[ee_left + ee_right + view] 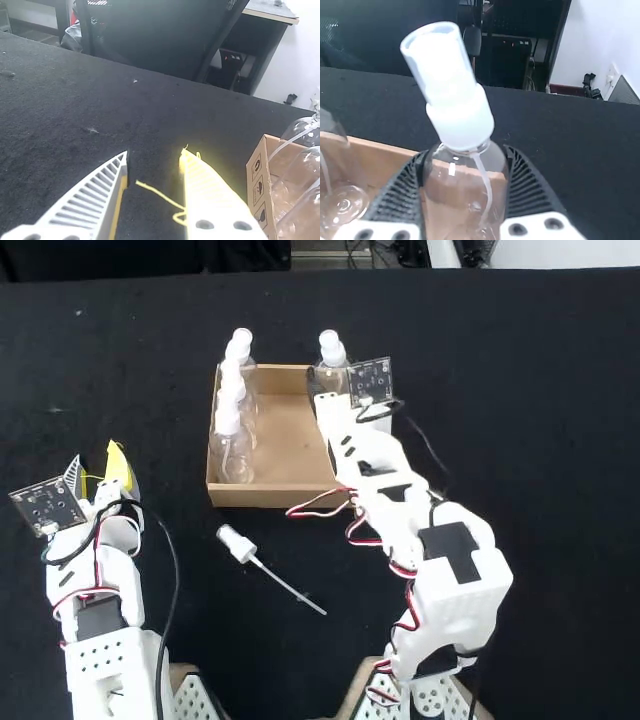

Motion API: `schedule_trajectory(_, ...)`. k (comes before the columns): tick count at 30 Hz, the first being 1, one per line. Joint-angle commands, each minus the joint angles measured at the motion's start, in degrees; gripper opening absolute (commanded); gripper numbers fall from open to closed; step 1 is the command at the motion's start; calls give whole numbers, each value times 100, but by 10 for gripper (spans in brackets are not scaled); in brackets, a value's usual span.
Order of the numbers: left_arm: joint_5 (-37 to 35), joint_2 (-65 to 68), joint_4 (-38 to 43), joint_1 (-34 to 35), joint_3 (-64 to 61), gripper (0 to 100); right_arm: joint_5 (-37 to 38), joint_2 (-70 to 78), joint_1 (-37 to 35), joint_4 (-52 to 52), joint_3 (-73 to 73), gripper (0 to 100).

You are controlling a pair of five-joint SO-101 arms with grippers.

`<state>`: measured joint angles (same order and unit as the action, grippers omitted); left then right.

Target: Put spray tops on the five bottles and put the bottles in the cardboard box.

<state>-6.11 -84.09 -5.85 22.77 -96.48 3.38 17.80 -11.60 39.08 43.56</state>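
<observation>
Right gripper (466, 157) clamps a capped bottle (460, 120) at the cardboard box's (270, 495) far-right corner, where it may catch the rim; left gripper (152, 162) gapes empty.

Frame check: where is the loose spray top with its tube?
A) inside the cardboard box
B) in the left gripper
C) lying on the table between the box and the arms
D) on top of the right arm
C: the loose spray top lies flat on the black table, apart from the cardboard box, with no gripper touching it.
</observation>
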Motion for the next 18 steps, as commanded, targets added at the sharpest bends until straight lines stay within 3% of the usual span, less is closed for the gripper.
schedule_trajectory(1, 53, -53, 123, -57, -136, 130, 53, -22, -79, 141, 40, 10)
schedule_trajectory(18, 53, -53, 123, -57, -136, 130, 62, -31, -79, 484, 347, 12)
